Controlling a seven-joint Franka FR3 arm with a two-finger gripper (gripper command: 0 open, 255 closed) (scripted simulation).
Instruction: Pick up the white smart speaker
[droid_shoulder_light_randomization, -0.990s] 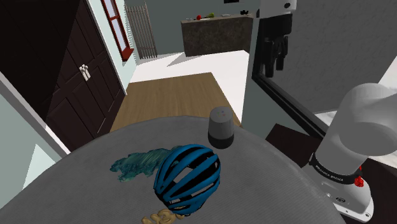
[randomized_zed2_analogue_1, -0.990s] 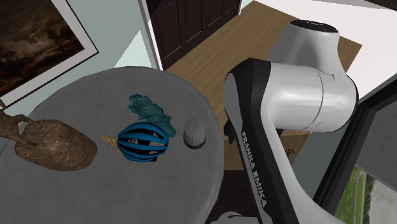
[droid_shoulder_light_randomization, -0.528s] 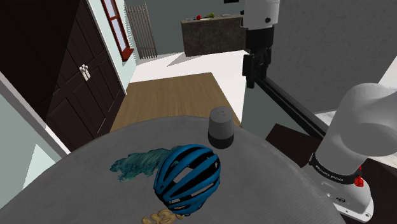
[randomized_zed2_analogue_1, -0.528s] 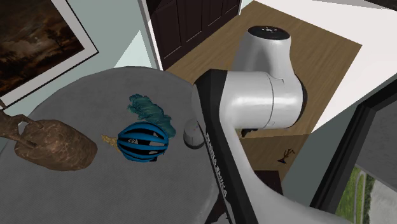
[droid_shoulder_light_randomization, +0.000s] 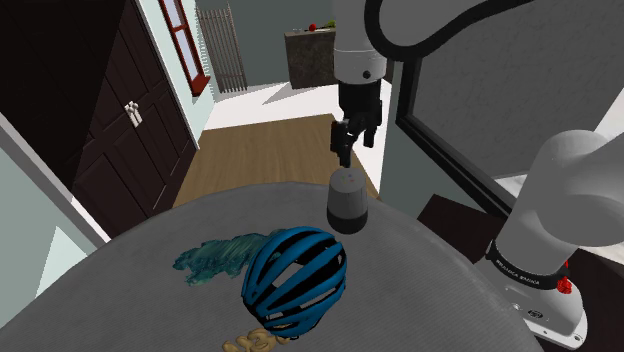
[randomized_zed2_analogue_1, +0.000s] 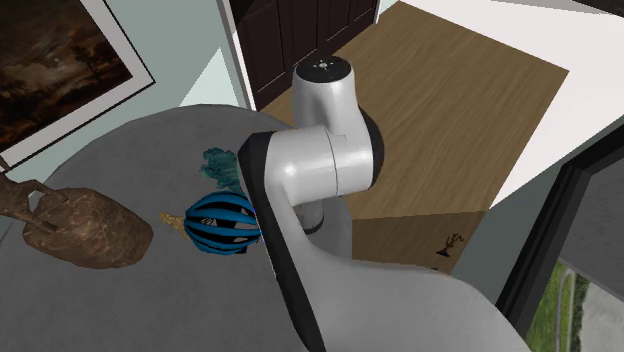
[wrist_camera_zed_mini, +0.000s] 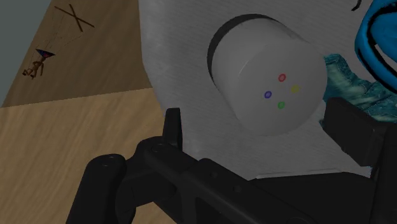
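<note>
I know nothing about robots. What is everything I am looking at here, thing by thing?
smart speaker: one, pale grey, four coloured dots on top, upright on the table
bicycle helmet: one, blue and black, on the table near the speaker
cloth: one, teal, crumpled beside the helmet
jug with handles: one, brown, on the table at the second exterior view's left
table: one, grey, round
framed picture: one, dark, on the wall
double door: one, dark brown, at the shoulder view's left
robot arm: one, white, reaching over the table
gripper: one, black, open, just above the speaker
</note>
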